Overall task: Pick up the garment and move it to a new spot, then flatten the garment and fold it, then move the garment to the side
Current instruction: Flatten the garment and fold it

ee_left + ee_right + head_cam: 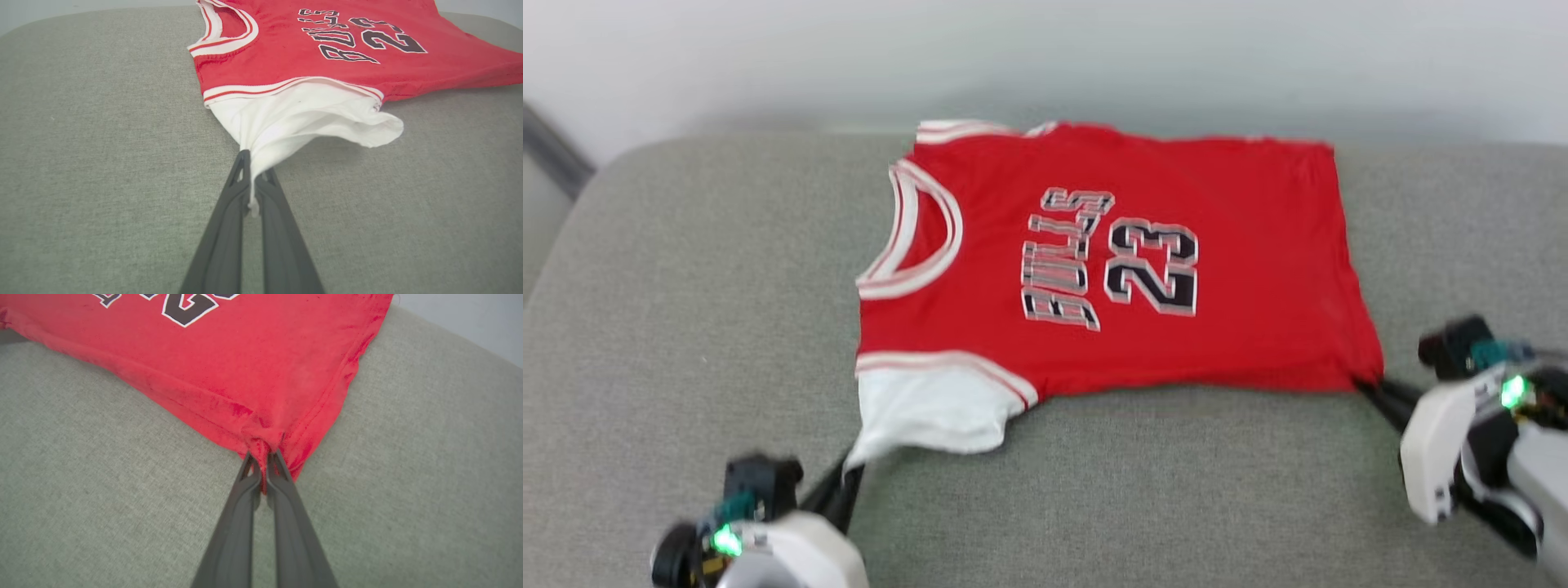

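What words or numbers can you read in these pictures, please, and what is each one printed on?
"BULLS": dark, white-outlined lettering arched across the chest of the red garment.
"23": dark, white-outlined numerals on the same chest, right beside that word.
No other text can be made out: no readable tag, brand or size label on the garment.
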You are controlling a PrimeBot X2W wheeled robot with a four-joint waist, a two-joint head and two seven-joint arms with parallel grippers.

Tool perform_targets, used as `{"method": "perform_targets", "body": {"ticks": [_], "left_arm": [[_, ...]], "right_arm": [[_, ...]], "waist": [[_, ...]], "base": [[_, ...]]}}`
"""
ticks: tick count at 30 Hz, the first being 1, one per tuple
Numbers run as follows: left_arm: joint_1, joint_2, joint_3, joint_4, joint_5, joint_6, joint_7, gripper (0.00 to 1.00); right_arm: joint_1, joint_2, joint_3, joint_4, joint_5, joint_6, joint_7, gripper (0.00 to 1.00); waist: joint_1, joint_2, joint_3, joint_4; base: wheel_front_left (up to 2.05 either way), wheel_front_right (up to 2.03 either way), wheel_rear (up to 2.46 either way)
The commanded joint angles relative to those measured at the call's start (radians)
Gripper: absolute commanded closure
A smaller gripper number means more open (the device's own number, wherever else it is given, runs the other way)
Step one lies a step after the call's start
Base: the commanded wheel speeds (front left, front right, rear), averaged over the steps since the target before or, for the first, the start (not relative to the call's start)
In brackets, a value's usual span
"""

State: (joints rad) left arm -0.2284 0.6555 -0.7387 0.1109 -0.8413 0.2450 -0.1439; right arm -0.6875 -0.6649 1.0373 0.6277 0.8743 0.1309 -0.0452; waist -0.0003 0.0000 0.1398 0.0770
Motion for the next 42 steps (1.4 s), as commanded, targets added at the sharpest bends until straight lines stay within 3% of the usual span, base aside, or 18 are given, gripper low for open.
{"method": "perform_targets", "body": {"ticks": [1, 10, 21, 27, 36, 42], "left_arm": [[0.068, 0.009, -0.009, -0.032, -0.016, 0.022, 0.0, 1.0], [0.321, 0.035, -0.032, -0.138, -0.094, 0.1, -0.006, 1.0], [0.42, 0.035, -0.081, -0.15, -0.11, 0.102, 0.007, 1.0], [0.329, 0.05, -0.069, -0.138, -0.069, 0.086, 0.006, 1.0], [0.073, 0.076, -0.047, -0.101, 0.022, 0.026, 0.068, 1.0], [-0.156, 0.064, -0.048, -0.007, 0.079, -0.063, 0.131, 1.0]], "right_arm": [[0.066, -0.02, -0.002, -0.025, 0.017, 0.0, -0.004, 1.0], [0.348, -0.1, -0.079, -0.127, 0.058, -0.001, -0.003, 1.0], [0.563, -0.131, -0.221, -0.23, 0.023, -0.001, 0.064, 1.0], [0.59, -0.111, -0.345, -0.287, -0.033, -0.001, 0.106, 1.0], [0.543, -0.087, -0.503, -0.393, -0.122, 0.0, 0.203, 1.0], [0.48, -0.063, -0.573, -0.453, -0.158, 0.0, 0.291, 1.0]], "waist": [[0.0003, 0.0, -0.054, 0.002], [0.0003, 0.0, -0.136, -0.004], [0.0003, 0.0, -0.153, -0.001], [0.0003, 0.0, -0.146, 0.001], [0.0003, 0.0, -0.094, -0.017], [0.0003, 0.0, -0.002, -0.037]], "base": [[0.0, 0.0, 0.0], [0.0, 0.0, 0.0], [0.0, 0.0, 0.0], [0.0, 0.0, 0.0], [0.0, 0.0, 0.0], [0.0, 0.0, 0.0]]}}
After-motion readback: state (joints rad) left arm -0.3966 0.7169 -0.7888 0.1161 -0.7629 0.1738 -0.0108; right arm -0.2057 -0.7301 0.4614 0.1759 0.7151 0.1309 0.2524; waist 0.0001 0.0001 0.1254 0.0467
